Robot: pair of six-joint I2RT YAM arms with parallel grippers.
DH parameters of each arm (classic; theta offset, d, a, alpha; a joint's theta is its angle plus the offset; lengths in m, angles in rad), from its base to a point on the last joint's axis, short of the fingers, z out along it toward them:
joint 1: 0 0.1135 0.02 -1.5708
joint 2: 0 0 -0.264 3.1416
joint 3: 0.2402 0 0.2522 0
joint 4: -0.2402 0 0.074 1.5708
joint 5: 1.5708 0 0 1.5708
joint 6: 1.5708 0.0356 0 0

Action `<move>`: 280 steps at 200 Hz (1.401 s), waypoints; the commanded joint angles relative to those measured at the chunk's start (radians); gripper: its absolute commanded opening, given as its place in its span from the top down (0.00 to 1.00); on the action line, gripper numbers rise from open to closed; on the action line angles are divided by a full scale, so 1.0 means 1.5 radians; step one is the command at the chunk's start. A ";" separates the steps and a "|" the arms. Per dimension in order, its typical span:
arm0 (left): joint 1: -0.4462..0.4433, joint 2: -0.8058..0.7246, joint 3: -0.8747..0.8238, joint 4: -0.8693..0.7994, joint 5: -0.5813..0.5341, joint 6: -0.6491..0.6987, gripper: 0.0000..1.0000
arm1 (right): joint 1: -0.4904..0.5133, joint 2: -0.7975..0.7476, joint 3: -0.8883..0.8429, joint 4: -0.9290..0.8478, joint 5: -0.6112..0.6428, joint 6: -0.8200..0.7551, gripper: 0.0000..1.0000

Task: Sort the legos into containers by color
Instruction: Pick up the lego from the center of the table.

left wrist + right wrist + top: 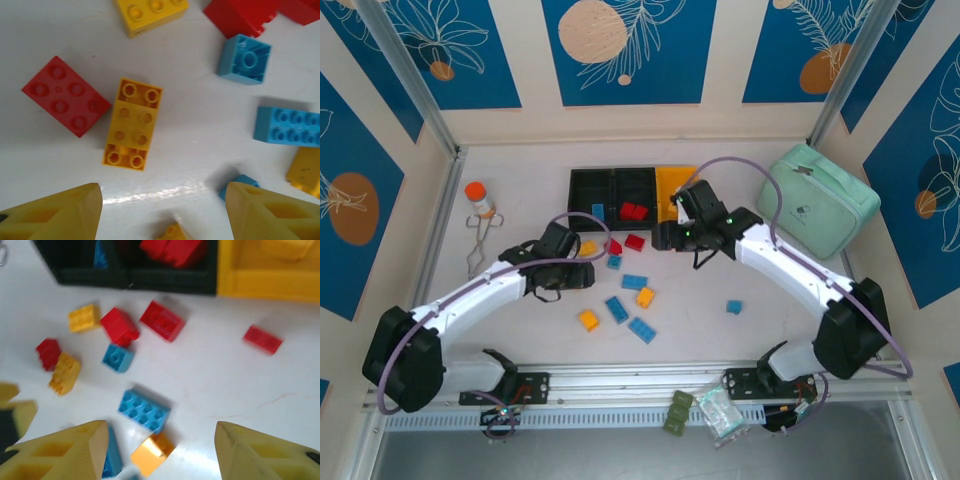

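Several blue, red and yellow legos lie loose on the white table in front of the containers (588, 178). My left gripper (162, 200) hovers open over them. A yellow oblong lego (132, 124) and a red one (66, 95) lie just ahead of its fingertips, and nothing sits between them. My right gripper (160, 435) is also open and holds nothing. It hangs above a blue oblong lego (144, 410) and an orange one (152, 452). The black bins (150, 281) hold a blue and some red legos, beside the yellow bin (260, 286).
An orange-capped bottle (477, 197) and metal tongs (480, 245) lie at the left. A mint-green zip case (818, 200) sits at the right, close to the right arm. Small bags (705, 410) rest on the front rail. One blue lego (734, 307) lies apart at the right.
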 commanded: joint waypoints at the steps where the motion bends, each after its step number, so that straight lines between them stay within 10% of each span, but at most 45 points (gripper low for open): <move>1: 0.011 0.030 0.013 -0.015 -0.030 0.021 0.34 | 0.032 -0.053 -0.054 0.043 -0.043 0.022 0.40; 142: 0.010 0.186 0.036 0.075 0.003 0.029 0.40 | 0.075 -0.085 -0.148 0.078 -0.022 0.089 0.40; 280: 0.006 0.227 0.080 0.040 -0.023 0.062 0.74 | 0.048 -0.136 -0.187 0.071 0.003 0.109 0.40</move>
